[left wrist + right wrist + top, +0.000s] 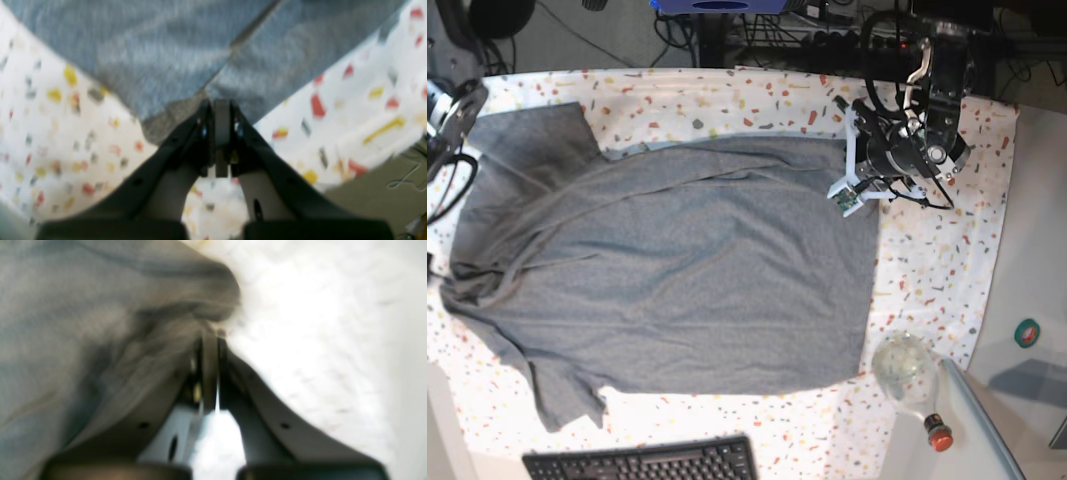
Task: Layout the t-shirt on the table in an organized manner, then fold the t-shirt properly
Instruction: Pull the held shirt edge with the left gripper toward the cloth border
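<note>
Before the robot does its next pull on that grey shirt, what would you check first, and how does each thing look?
1. Left gripper pinching the t-shirt corner: ok, jaws closed on fabric.
2. Right gripper holding cloth: ok, fabric bunched at its closed tips.
3. Shirt lying flat: not ok, wrinkled and folded on the base view's left.
4. Shirt fully on the table: ok.
5. Bottle clear of the hem: cannot tell, it stands close.
</note>
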Motion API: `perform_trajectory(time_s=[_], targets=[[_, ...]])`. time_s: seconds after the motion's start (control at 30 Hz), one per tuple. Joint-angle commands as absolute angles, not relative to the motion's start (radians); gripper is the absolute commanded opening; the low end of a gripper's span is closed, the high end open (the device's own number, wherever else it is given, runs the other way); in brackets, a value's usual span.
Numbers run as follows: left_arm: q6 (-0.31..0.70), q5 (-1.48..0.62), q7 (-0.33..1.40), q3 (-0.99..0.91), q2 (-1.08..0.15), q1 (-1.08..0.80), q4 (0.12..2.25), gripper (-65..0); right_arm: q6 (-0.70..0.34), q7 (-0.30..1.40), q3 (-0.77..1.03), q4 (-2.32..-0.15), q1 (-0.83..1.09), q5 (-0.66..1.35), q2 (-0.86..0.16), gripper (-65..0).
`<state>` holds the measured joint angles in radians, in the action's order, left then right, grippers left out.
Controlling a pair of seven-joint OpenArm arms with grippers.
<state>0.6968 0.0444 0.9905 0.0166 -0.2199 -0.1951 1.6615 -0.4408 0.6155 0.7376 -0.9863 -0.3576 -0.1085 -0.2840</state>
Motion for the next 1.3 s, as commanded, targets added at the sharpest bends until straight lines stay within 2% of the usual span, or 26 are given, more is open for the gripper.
perform_trajectory(time_s=[0.0, 0.13, 0.17, 0.33, 0.4, 0.43, 0.53, 0.63, 0.73, 0.83, 0.9, 0.93, 1.03, 1.1, 1.27], targets=[[0.698, 0.038, 0.984, 0.013, -0.232, -0.203, 1.707, -65.0, -0.455, 0.627, 0.748, -1.109, -0.338, -0.085, -0.268, -65.0], [0.698, 0.038, 0.986, 0.012, -0.232, -0.272, 1.808, -65.0, -0.541, 0.719, 0.745, -1.445, -0.186, -0.085, -0.163, -65.0], [0.698, 0.038, 0.986, 0.012, -0.232, -0.291, 1.827, -62.5, -0.561, 0.742, 0.734, -1.492, -0.162, -0.087, -0.143, -65.0], [0.698, 0.038, 0.986, 0.012, -0.243, -0.374, 1.857, -20.7, -0.572, 0.791, 0.674, -1.621, -0.051, -0.087, -0.108, -64.8], [0.698, 0.036, 0.984, 0.012, -0.243, -0.397, 1.867, -9.5, -0.572, 0.794, 0.668, -1.627, -0.033, -0.087, -0.108, -64.8], [0.698, 0.035, 0.983, 0.010, -0.245, -0.410, 1.877, -6.6, -0.572, 0.794, 0.674, -1.627, -0.030, -0.087, -0.108, -64.8], [0.698, 0.028, 0.980, -0.051, -0.240, -0.446, 1.934, -8.4, -0.575, 0.796, 0.680, -1.626, -0.008, -0.087, -0.108, -64.8], [0.698, 0.028, 0.980, -0.130, -0.234, -0.423, 1.942, -16.0, -0.576, 0.792, 0.680, -1.635, 0.016, -0.087, -0.108, -64.8], [0.698, 0.027, 0.983, -0.148, -0.234, -0.335, 1.896, -29.6, -0.576, 0.792, 0.680, -1.643, 0.044, -0.087, -0.099, -65.0], [0.698, 0.027, 0.984, -0.150, -0.234, -0.282, 1.859, -50.2, -0.576, 0.791, 0.713, -1.673, 0.070, -0.087, -0.062, -65.0], [0.698, 0.015, 0.984, -0.150, -0.229, -0.274, 1.857, -61.4, -0.576, 0.791, 0.739, -1.696, 0.082, -0.087, -0.031, -65.0], [0.698, -0.016, 0.984, -0.151, -0.219, -0.274, 1.857, -65.0, -0.578, 0.791, 0.746, -1.705, 0.087, -0.087, -0.024, -65.0], [0.698, -0.176, 0.986, -0.229, -0.205, -0.278, 1.833, -65.0, -0.579, 0.791, 0.748, -1.712, 0.111, -0.087, -0.018, -65.0], [0.698, -0.275, 0.986, -0.282, -0.196, -0.272, 1.742, -65.0, -0.579, 0.789, 0.750, -1.712, 0.119, -0.087, -0.016, -65.0], [0.698, -0.309, 0.978, -0.282, -0.194, -0.237, 1.567, -65.0, -0.579, 0.789, 0.754, -1.712, 0.127, -0.087, -0.016, -65.0]])
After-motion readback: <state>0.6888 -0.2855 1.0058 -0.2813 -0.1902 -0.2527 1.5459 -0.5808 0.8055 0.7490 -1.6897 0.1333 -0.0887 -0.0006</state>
